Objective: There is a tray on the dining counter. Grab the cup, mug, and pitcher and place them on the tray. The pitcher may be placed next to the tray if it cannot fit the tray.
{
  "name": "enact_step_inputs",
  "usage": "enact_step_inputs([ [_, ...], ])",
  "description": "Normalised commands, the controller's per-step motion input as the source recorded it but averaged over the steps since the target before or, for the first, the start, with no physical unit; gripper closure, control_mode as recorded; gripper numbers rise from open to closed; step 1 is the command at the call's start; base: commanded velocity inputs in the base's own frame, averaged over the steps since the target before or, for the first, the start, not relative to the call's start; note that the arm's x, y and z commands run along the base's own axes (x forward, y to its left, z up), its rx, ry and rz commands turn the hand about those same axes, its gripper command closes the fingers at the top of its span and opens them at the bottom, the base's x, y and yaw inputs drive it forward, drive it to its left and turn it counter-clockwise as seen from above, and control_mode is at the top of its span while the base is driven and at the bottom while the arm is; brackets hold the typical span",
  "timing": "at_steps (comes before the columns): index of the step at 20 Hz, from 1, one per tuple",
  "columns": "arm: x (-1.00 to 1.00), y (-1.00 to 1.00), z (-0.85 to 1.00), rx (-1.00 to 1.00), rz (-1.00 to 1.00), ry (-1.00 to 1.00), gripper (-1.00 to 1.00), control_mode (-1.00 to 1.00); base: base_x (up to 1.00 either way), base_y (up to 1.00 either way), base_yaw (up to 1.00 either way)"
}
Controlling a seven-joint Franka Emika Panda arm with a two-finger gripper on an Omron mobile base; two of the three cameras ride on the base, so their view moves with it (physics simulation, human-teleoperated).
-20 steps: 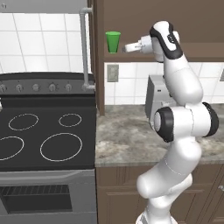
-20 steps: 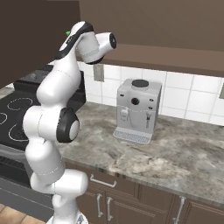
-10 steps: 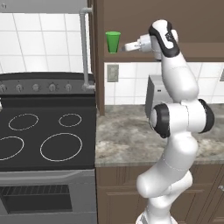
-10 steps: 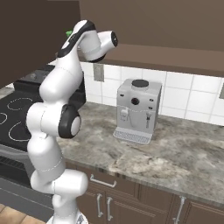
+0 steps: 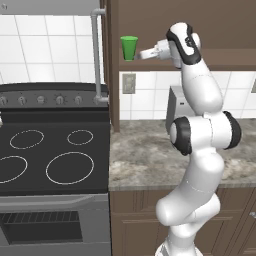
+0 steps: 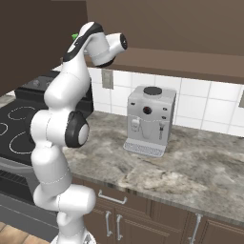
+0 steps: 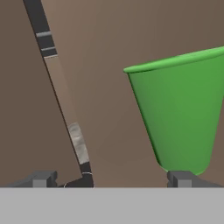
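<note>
Hand view looks along the gripper (image 7: 111, 178), whose two dark fingertips (image 7: 40, 178) stand wide apart with nothing between them. Just past the right-hand tip stands the cup (image 7: 181, 114), upright, green, wider at the rim than at the foot; its base sits just above that tip, off to one side of the gap rather than centred in it. Whether the tip touches the cup cannot be told. Behind the cup is plain brown cabinet wall, and a thin dark strip crosses the frame at a slant.

From the left base view, the arm (image 5: 202, 150) rises over the bench (image 5: 145, 160) beside the stove (image 5: 50, 165). Its gripper (image 5: 146, 53) reaches level toward the cup (image 5: 129, 48), which stands on a shelf (image 5: 225, 57) under the upper cabinet, above a wall outlet (image 5: 129, 83). The gripper's end is just beside the cup.

From the right base view, a sliver of the cup (image 6: 75, 36) shows past the arm's upper link (image 6: 88, 45). A grey coffee machine (image 6: 150, 120) stands on the bench (image 6: 190, 167) against the tiled wall, well apart from the cup.
</note>
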Motion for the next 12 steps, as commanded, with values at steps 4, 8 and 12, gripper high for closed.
enact_step_inputs([
  [4, 0.08, 0.05, -0.05, -0.01, 0.0, -0.02, -1.0, -1.0, 0.0, 0.0, 0.0],
  [8, 0.09, 0.03, -0.03, 0.0, 0.0, -0.03, -1.0, -1.0, 0.0, 0.0, 0.0],
  [12, 0.1, 0.02, -0.01, 0.0, 0.0, -0.01, -1.0, -1.0, 0.0, 0.0, 0.0],
])
